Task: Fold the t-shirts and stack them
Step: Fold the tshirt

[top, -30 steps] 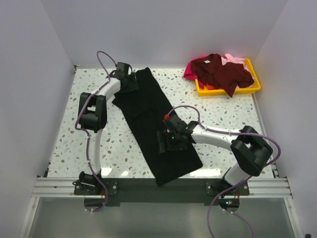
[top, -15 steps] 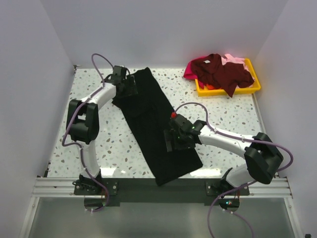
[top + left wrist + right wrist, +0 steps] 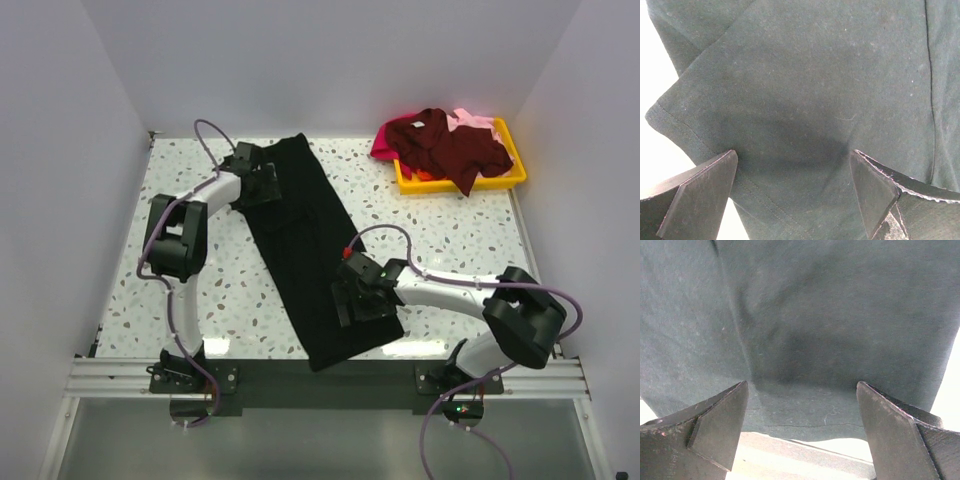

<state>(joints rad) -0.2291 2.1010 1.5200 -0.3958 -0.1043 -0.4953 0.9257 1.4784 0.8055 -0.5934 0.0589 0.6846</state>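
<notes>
best done by lowering squarely onto the black t-shirt [image 3: 305, 240], pinching through every layer at matching edges, then lifting evenly and folding end to end without wrinkles. left claw [image 3: 258, 182] spread wide over the far end, right claw [image 3: 352, 298] spread wide over the near end, nothing gripped. laid flat on the counter [image 3: 200, 290] as a narrow strip, long axis slanting from far left toward the near middle edge.

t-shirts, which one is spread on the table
The large black cloth t-shirt; the maroon t-shirt, magenta t-shirt and pink t-shirt are heaped in the yellow plastic tray.
</notes>
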